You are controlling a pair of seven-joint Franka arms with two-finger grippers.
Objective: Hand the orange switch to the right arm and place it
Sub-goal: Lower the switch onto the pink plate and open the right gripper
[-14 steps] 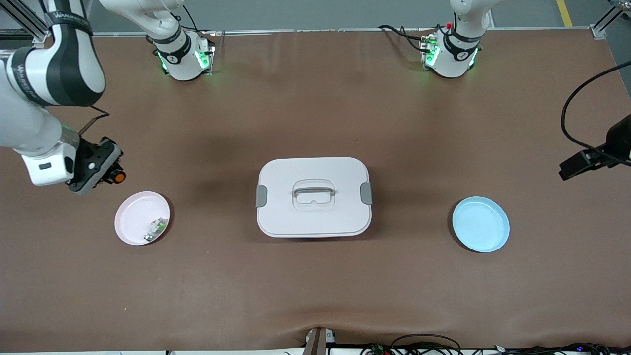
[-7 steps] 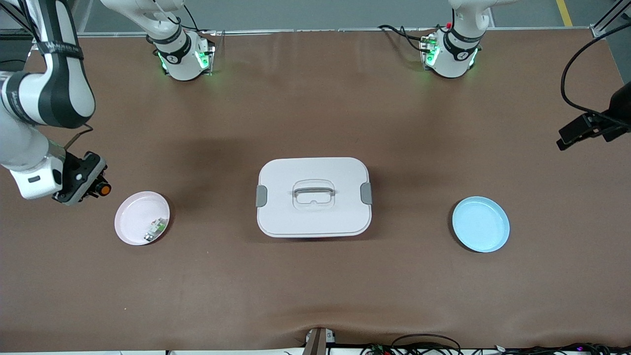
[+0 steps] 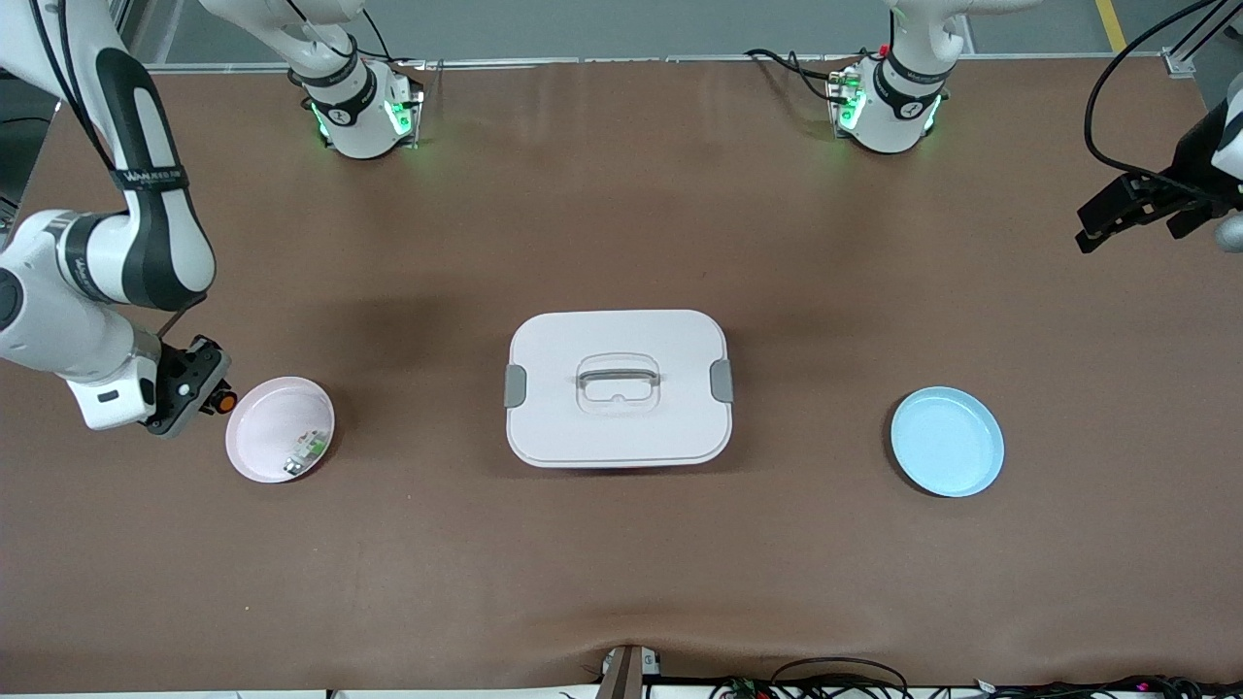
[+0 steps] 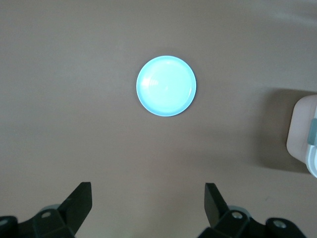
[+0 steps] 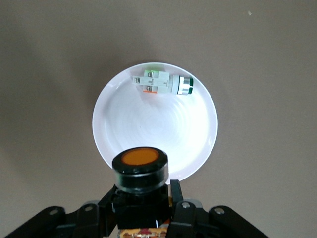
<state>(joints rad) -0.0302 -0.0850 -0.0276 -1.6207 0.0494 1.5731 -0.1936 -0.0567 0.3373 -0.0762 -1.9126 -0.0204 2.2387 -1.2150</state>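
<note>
The orange switch (image 3: 224, 398), a small black part with an orange round end, is clamped in my right gripper (image 3: 206, 392), which is shut on it. It hangs over the table just off the rim of the pink plate (image 3: 260, 435), toward the right arm's end. In the right wrist view the orange switch (image 5: 140, 167) sticks out from the right gripper (image 5: 141, 198) over the edge of the pink plate (image 5: 153, 134). My left gripper (image 3: 1102, 218) hangs open and empty over the table at the left arm's end. The left wrist view shows the left gripper (image 4: 147, 203) with jaws wide apart.
A small white-and-green part (image 3: 306, 449) lies in the pink plate and also shows as the white-and-green part (image 5: 161, 84) in the right wrist view. A white lidded box (image 3: 618, 388) stands mid-table. A blue plate (image 3: 947, 441) sits toward the left arm's end; the left wrist view shows the blue plate (image 4: 166, 86).
My right gripper has carried the orange switch down toward the pink plate's rim. The left gripper has drawn back up toward the bases at its end of the table.
</note>
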